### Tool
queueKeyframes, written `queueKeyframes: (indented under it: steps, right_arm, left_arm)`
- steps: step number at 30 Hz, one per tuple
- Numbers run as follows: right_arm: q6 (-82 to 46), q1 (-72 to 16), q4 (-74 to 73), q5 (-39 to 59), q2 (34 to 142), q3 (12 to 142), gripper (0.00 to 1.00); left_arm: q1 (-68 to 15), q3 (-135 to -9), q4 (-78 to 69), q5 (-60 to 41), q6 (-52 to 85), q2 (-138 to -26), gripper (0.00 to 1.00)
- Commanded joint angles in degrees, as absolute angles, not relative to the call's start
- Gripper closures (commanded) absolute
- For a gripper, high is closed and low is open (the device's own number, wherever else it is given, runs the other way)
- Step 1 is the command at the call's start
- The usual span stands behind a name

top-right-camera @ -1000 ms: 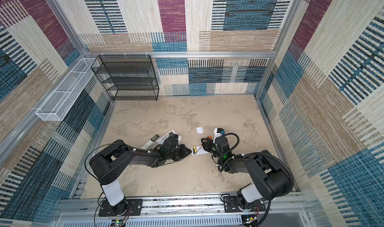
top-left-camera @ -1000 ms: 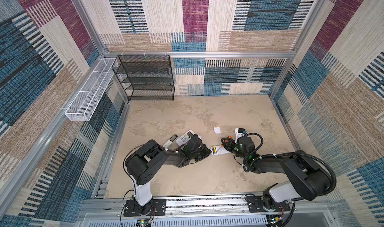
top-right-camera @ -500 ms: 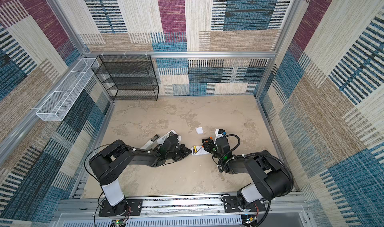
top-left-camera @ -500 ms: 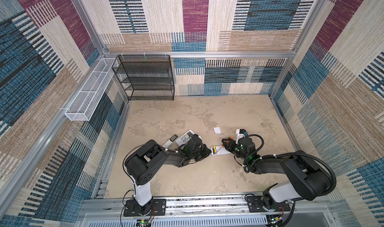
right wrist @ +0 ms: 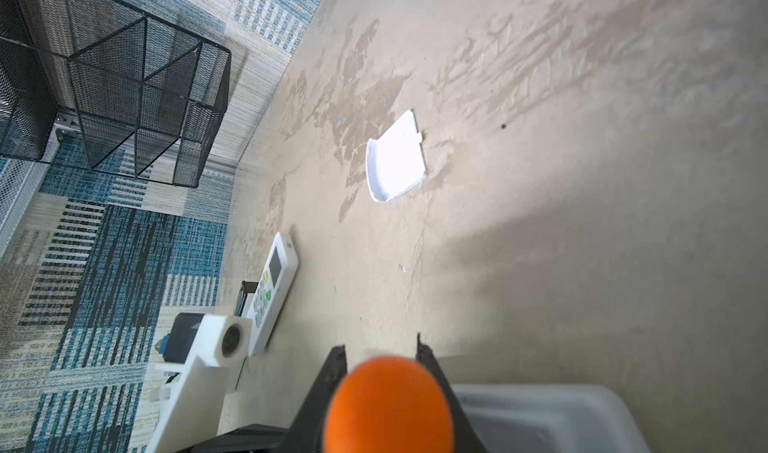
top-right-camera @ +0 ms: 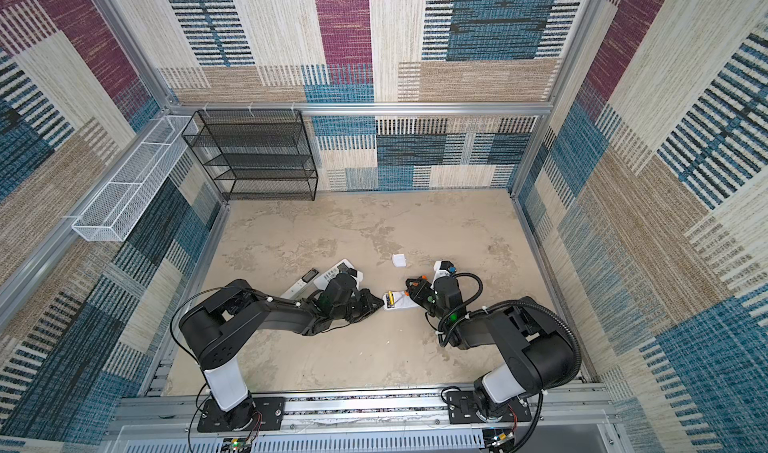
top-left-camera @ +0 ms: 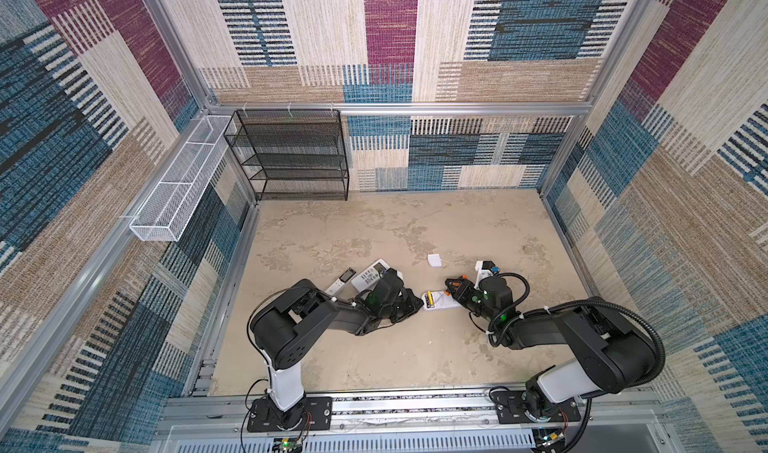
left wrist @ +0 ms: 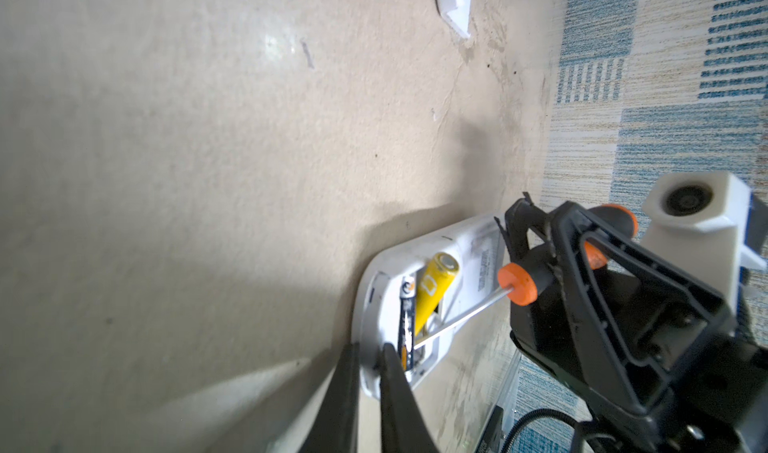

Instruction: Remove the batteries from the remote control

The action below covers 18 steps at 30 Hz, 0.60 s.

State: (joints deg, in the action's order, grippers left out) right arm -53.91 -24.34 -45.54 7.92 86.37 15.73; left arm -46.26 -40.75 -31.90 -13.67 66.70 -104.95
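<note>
We see the remote (top-left-camera: 436, 301) lying face down on the tan table (top-left-camera: 374, 230), between the two arms, with its battery bay open. The left claw (left wrist: 370, 351) is nearly closed and pinches the end wall of the remote, one finger outside and one at the bay. The right claw (left wrist: 540, 239) grips the orange-and-black handle of a screwdriver (left wrist: 519, 284). In the left wrist view its thin metal shaft (left wrist: 461, 311) slants down into the bay.

Two cells sit in the bay. The yellow battery (left wrist: 434, 289) is tilted, with one end raised above the rim and the other end down inside. The black battery (left wrist: 407, 322) lies flat just beside it. In both top views only the yellow one shows as a small bright mark (top-right-camera: 390, 298).

The white cover (right wrist: 397, 162) lies loose on the table, well apart from the remote. A second remote (right wrist: 272, 289) lies face up by the left arm.
</note>
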Motion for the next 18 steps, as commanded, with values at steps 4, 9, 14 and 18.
queueKeyframes:
  steps: [4,9,14,18]
  right_arm:
    - [-54.7,-24.1,-45.8,7.5,85.7,15.4,1.00]
    - [-55.4,-24.0,-46.3,7.5,86.0,15.2,1.00]
    - [-56.5,-23.9,-47.2,8.0,87.0,14.7,1.00]
    - [-57.0,-23.8,-47.6,8.1,87.4,14.4,1.00]
  left_arm:
    - [-46.3,-40.4,-28.5,-12.9,67.4,-105.3,0.86]
    - [-46.2,-40.1,-28.6,-12.9,67.4,-105.2,0.86]
    - [-46.2,-39.7,-28.9,-12.7,67.5,-105.2,0.86]
    - [-46.3,-39.7,-28.9,-12.7,67.6,-105.3,0.86]
